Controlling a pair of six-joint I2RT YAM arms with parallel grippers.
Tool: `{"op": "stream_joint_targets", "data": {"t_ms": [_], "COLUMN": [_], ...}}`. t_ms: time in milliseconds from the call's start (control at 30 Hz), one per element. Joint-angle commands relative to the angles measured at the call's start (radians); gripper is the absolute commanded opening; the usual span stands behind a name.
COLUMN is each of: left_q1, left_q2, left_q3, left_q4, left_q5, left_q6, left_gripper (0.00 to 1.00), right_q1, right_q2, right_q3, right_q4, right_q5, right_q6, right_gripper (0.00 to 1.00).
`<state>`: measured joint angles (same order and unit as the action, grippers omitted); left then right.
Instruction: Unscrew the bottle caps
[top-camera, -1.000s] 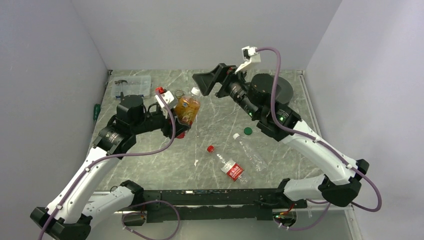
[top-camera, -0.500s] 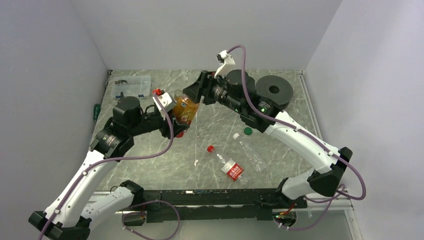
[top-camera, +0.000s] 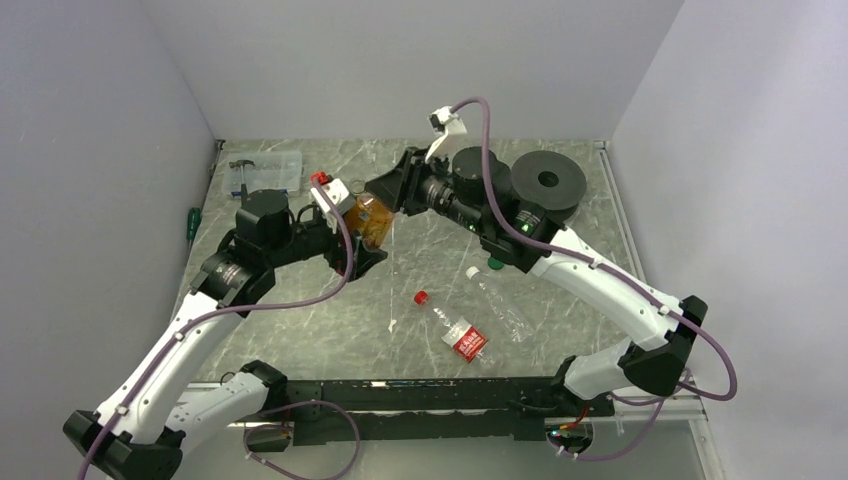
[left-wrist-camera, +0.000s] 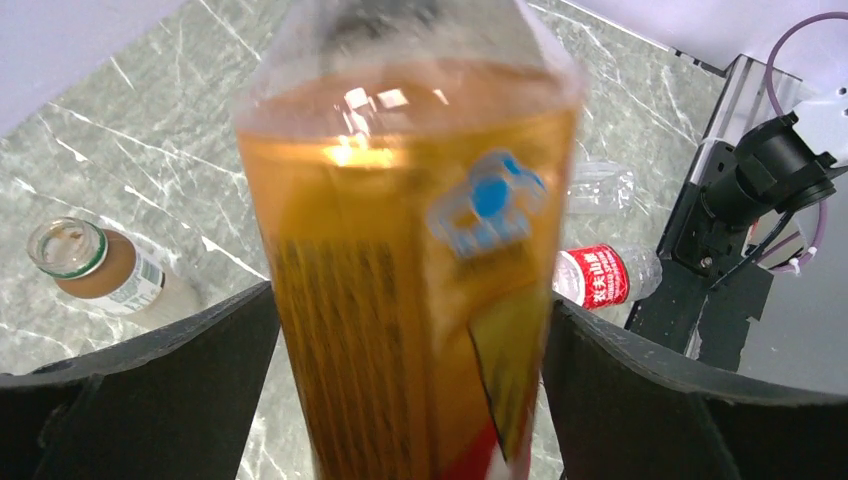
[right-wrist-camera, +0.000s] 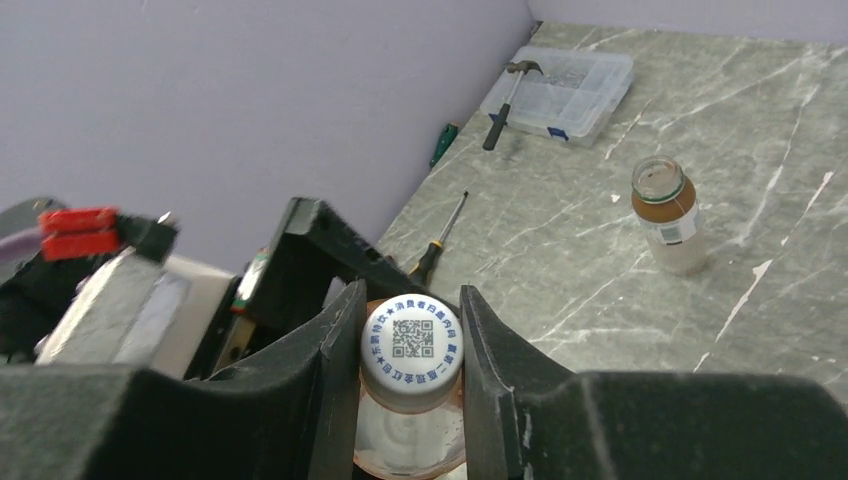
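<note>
**Tool state.** The right gripper (right-wrist-camera: 410, 312) is closed on the white cap (right-wrist-camera: 412, 345), with one finger on each side of the cap's rim. The left gripper (left-wrist-camera: 410, 305) has its jaws on either side of the amber bottle (left-wrist-camera: 380, 220), fully open. They do not press it.

**Workpiece.** The amber bottle sits between the two arms and appears raised off the table (top-camera: 300, 320). It is nearly full.

**Procedure (judged).**
1. Have the left gripper clamp the bottle body. Without a firm hold, the bottle will turn with the cap.
2. Rotate the right wrist about the neck axis, and avoid any side load.
3. Pull the cap away only once the thread is free.
4. Keep the neck uppermost, because the liquid will spill if the bottle tips.

**Surroundings.**
- A short bottle (right-wrist-camera: 665, 215) stands uncapped on the table.
- The red-labelled bottle (top-camera: 455, 330) lies on its side with its red cap (top-camera: 421, 297) on.
- The plain bottle (top-camera: 500, 300) also lies capped.
</note>
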<state>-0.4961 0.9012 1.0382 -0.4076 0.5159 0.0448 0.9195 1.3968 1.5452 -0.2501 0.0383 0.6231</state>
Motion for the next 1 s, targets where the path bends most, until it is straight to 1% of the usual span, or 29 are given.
{"op": "stream_joint_targets", "data": {"t_ms": [0,100,167,233,300,367,400,467,500,533,567,667,733,800,967], "left_q1": [0.002,0.002,0.002,0.002,0.002,0.002,0.002,0.002,0.002,0.002,0.002,0.002,0.002,0.002,0.002], "left_q2": [0.017,0.019,0.018,0.013,0.005,-0.003,-0.005,-0.012,-0.016,-0.021,-0.027,-0.043,-0.057,-0.075,-0.135], "left_q3": [0.049,0.063,0.07,0.072,0.065,0.052,0.049,0.038,0.031,0.022,0.015,-0.014,-0.037,-0.058,-0.144], "left_q4": [0.03,0.029,0.026,0.017,0.01,0.003,-0.002,-0.009,-0.008,-0.003,0.003,0.039,0.075,0.106,0.225], "left_q5": [-0.006,0.035,0.087,0.122,0.137,0.145,0.144,0.137,0.132,0.122,0.113,0.059,0.025,0.019,0.054], "left_q6": [-0.066,-0.087,-0.082,-0.069,-0.058,-0.015,-0.003,0.02,0.031,0.04,0.047,0.057,0.072,0.099,0.198], "left_gripper": [0.99,0.99,0.95,0.87,0.77,0.67,0.62,0.54,0.52,0.52,0.51,0.5,0.49,0.48,0.45], "right_q1": [0.086,0.132,0.149,0.161,0.171,0.178,0.181,0.183,0.185,0.184,0.184,0.183,0.184,0.185,0.185], "right_q2": [-0.016,-0.02,-0.02,-0.021,-0.028,-0.033,-0.032,-0.031,-0.028,-0.024,-0.019,0.001,0.003,-0.004,-0.072], "right_q3": [-0.001,-0.02,-0.027,-0.032,-0.041,-0.05,-0.05,-0.044,-0.037,-0.025,-0.01,0.044,0.056,0.047,-0.07], "right_q4": [0.086,0.115,0.125,0.133,0.152,0.171,0.174,0.174,0.167,0.155,0.135,0.061,0.034,0.031,0.173], "right_q5": [0.106,0.161,0.198,0.226,0.24,0.241,0.24,0.237,0.242,0.252,0.273,0.341,0.361,0.364,0.288], "right_q6": [-0.159,-0.221,-0.245,-0.258,-0.272,-0.281,-0.285,-0.282,-0.274,-0.262,-0.244,-0.169,-0.13,-0.113,-0.123], "right_gripper": [0.0,0.0,0.0,0.0,0.0,0.01,0.05,0.42,0.55,0.64,0.68,0.69,0.68,0.68,0.68]}}
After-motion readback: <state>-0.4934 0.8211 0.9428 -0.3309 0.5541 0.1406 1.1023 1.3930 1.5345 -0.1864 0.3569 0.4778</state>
